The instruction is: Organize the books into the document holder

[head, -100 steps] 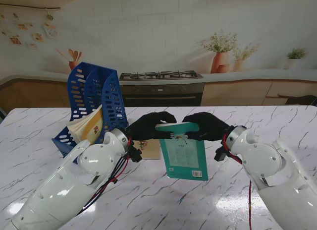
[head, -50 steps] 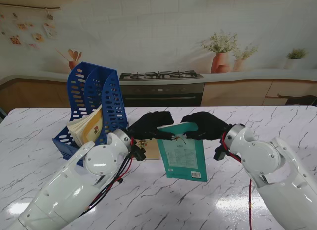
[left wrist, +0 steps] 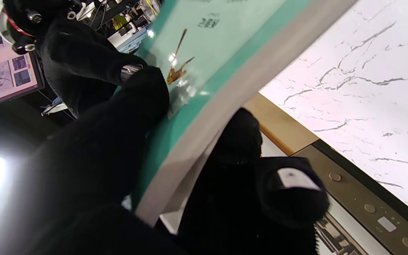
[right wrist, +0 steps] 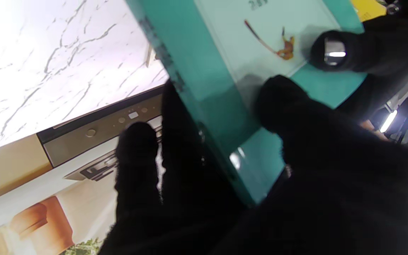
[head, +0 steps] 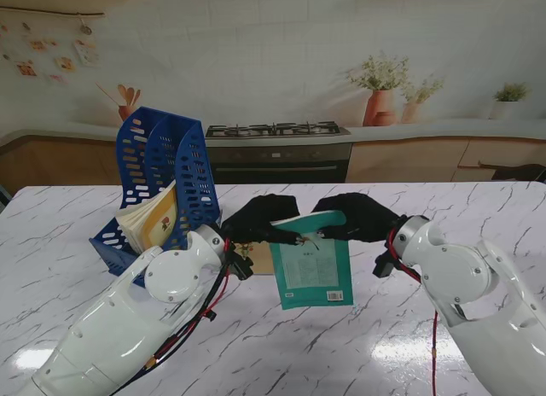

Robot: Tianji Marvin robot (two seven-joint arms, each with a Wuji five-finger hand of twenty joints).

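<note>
Both black-gloved hands hold one thin teal paperback book (head: 313,261) above the white marble-pattern table (head: 478,217), near the table's middle. The left hand (head: 260,218) pinches the book's top left corner, thumb on the cover, other fingers (left wrist: 239,141) behind the pages in the left wrist view. The right hand (head: 358,217) clamps the top right corner, thumb on the front and fingers (right wrist: 136,148) wrapped behind, clear in the right wrist view. Book hangs roughly upright, cover facing me, bottom edge tilted slightly and off the table. Blue perforated plastic document holder (head: 162,170) stands to the left of the hands, farther from me, tipped back a little, well apart from the teal book. A cream-covered book (head: 152,221) already leans in its near slot. A tan flat book (head: 260,258) lies on the table behind the teal one, just beside the left wrist, partly hidden.
</note>
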